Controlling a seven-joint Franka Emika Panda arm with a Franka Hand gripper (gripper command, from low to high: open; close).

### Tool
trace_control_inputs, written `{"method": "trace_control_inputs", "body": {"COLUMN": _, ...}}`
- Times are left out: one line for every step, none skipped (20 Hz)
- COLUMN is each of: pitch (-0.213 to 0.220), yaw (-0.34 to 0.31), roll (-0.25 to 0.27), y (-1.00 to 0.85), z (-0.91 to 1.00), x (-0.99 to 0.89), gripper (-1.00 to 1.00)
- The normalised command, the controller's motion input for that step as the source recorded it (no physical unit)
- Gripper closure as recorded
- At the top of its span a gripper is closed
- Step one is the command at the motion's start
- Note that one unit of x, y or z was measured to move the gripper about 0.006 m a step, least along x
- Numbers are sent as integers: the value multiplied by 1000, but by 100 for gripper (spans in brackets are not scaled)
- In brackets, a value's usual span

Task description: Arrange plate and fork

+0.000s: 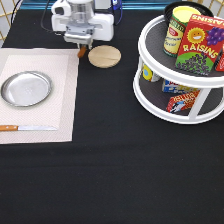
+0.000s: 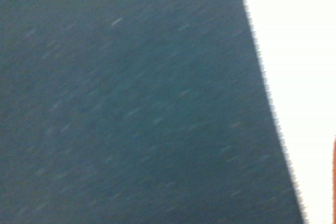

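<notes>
The silver plate [image 1: 26, 89] lies on the left half of the pale placemat [image 1: 60, 100]. My gripper [image 1: 82, 46] is at the exterior view's top, low over the table at the placemat's top right corner. A short orange-brown piece, the fork's handle [image 1: 81, 51], sticks out just below the hand; the tines are hidden. The wrist view shows only dark cloth [image 2: 127, 115], the placemat's edge [image 2: 300, 75] and an orange sliver [image 2: 333, 155] at the frame's border.
A knife [image 1: 27, 128] with an orange-brown handle lies along the placemat's lower edge. A round wooden coaster [image 1: 104, 56] sits just right of the gripper. A white two-tier turntable [image 1: 150, 100] with a raisin box, a can and packets stands at the right.
</notes>
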Motion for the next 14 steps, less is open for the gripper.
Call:
{"method": "trace_control_inputs", "body": {"pitch": -6, "yaw": -146, "roll": 0, "y": -611, "z": 189, "x": 60, "gripper": 100}}
{"method": "trace_control_inputs", "body": {"pitch": -9, "yaw": -135, "roll": 0, "y": -651, "z": 149, "x": 37, "gripper": 100}}
{"method": "trace_control_inputs", "body": {"pitch": 0, "yaw": -122, "roll": 0, "y": -691, "z": 151, "x": 20, "gripper": 100}}
{"method": "trace_control_inputs", "body": {"pitch": 0, "yaw": -104, "roll": 0, "y": -746, "z": 163, "x": 11, "gripper": 100}}
{"method": "trace_control_inputs", "body": {"pitch": 0, "yaw": -89, "roll": 0, "y": -789, "z": 177, "x": 11, "gripper": 100}}
{"method": "trace_control_inputs", "body": {"pitch": 0, "yaw": -80, "roll": 0, "y": -811, "z": 183, "x": 17, "gripper": 100}}
{"method": "trace_control_inputs", "body": {"pitch": 0, "yaw": -80, "roll": 0, "y": -814, "z": 174, "x": 14, "gripper": 100}}
{"method": "trace_control_inputs", "body": {"pitch": 0, "yaw": -81, "roll": 0, "y": -814, "z": 166, "x": 14, "gripper": 100}}
{"method": "trace_control_inputs", "body": {"pitch": 0, "yaw": -89, "roll": 0, "y": -791, "z": 160, "x": 6, "gripper": 100}}
{"method": "trace_control_inputs", "body": {"pitch": 0, "yaw": -86, "roll": 0, "y": -803, "z": 151, "x": 3, "gripper": 100}}
{"method": "trace_control_inputs", "body": {"pitch": 0, "yaw": -78, "roll": 0, "y": -820, "z": 149, "x": 6, "gripper": 100}}
{"method": "trace_control_inputs", "body": {"pitch": 0, "yaw": -74, "roll": 0, "y": -834, "z": 157, "x": 6, "gripper": 100}}
{"method": "trace_control_inputs", "body": {"pitch": 0, "yaw": -66, "roll": 4, "y": -860, "z": 180, "x": 9, "gripper": 100}}
{"method": "trace_control_inputs", "body": {"pitch": 0, "yaw": -83, "roll": 2, "y": -811, "z": 209, "x": 0, "gripper": 100}}
